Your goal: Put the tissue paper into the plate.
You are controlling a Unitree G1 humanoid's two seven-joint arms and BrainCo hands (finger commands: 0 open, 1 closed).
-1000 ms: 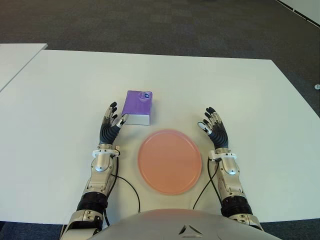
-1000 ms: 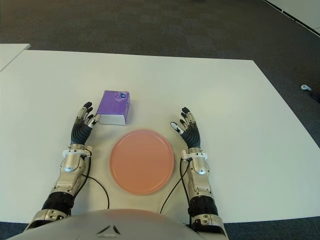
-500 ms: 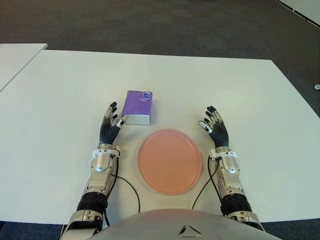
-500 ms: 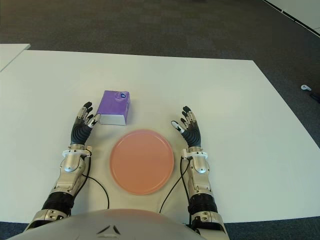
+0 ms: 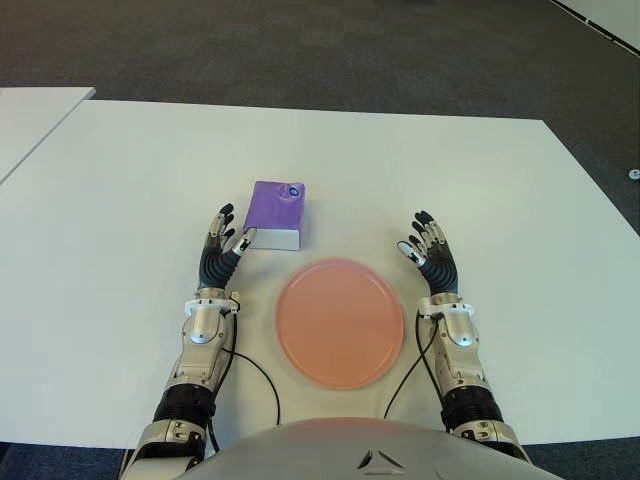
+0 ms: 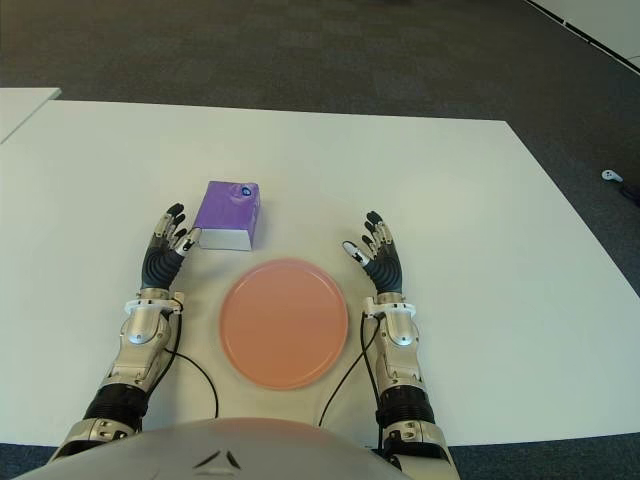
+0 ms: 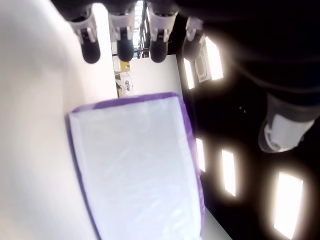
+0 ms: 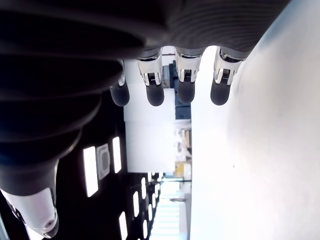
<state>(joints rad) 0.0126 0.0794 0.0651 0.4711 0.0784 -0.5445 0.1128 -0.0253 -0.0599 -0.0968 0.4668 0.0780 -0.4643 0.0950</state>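
Note:
A purple tissue pack (image 5: 279, 213) with a white front side lies on the white table (image 5: 120, 200), just behind and left of a round pink plate (image 5: 340, 321). My left hand (image 5: 226, 243) is open, its fingers spread right beside the pack's near left corner; the left wrist view shows the tissue pack (image 7: 137, 170) close in front of the palm, ungrasped. My right hand (image 5: 427, 250) is open and holds nothing, to the right of the plate's far edge.
A second white table (image 5: 30, 110) stands at the far left across a narrow gap. Dark carpet (image 5: 320, 50) lies beyond the table's far edge. Thin black cables (image 5: 265, 380) run along the table by both forearms.

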